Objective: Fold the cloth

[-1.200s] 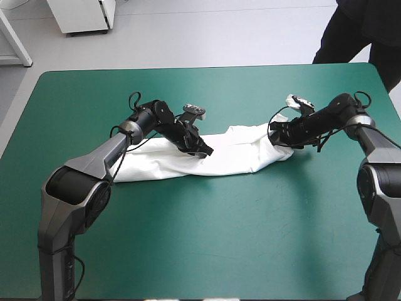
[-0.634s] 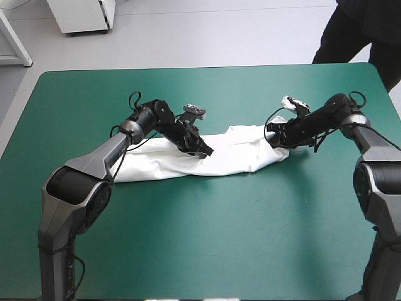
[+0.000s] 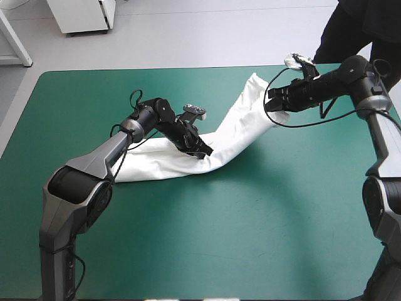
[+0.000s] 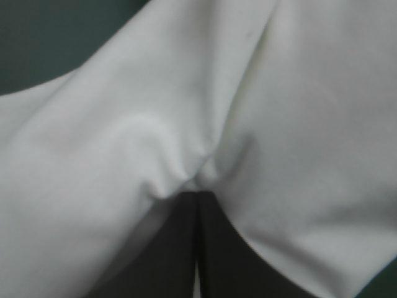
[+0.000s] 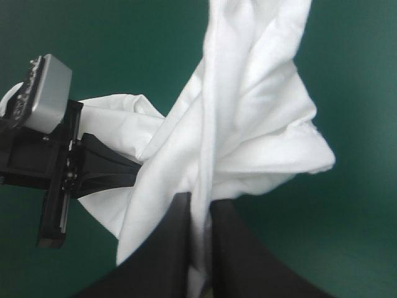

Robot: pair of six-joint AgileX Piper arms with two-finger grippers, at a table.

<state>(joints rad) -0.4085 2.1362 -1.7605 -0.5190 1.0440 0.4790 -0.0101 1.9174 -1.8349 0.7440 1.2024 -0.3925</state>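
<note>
Lab, prob.: teal-green table w/ white cabinet beyond.

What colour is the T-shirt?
The T-shirt is plain white, best seen in the high view.

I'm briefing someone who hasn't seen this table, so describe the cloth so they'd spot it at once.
On the teal-green table lies the T-shirt, a long rumpled band. The left gripper grips its middle; the right gripper holds one end raised toward the far edge. It is the only white cloth there.
</note>
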